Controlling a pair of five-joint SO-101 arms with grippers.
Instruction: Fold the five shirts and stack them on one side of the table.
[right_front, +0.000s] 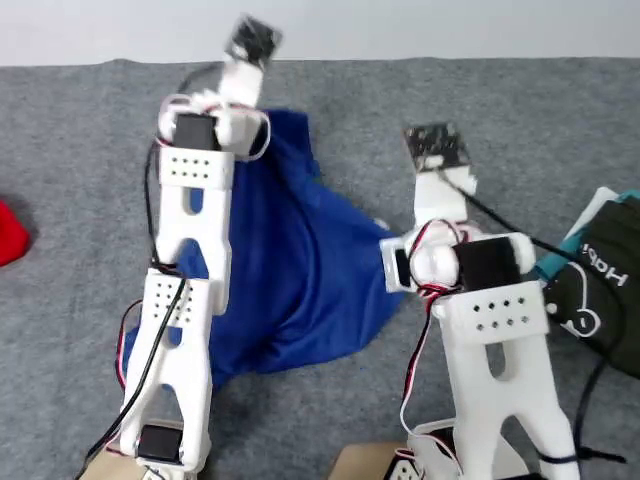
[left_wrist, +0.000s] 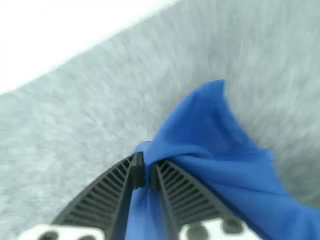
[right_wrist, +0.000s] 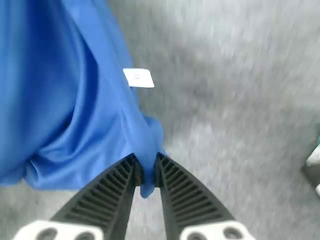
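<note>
High view: blue shirt (right_front: 300, 270) bunched on the table (right_front: 80, 150) between both arms, long axis running far to near. Left wrist view: left pincer (left_wrist: 143, 172) pinching its edge. Right wrist view: right pincer (right_wrist: 147, 172) pinching a fold.

Your dark shirt (right_front: 605, 275) at the right edge, white lettering partly cut off, white tag (right_wrist: 138, 78) on your blue shirt (right_wrist: 60, 90), print unreadable.

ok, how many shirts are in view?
4. A blue fabric shirt mid-table, pinched by the left gripper and right gripper; a red cloth at the left edge; a black printed shirt at the right edge atop a teal one. Others may be hidden.
</note>
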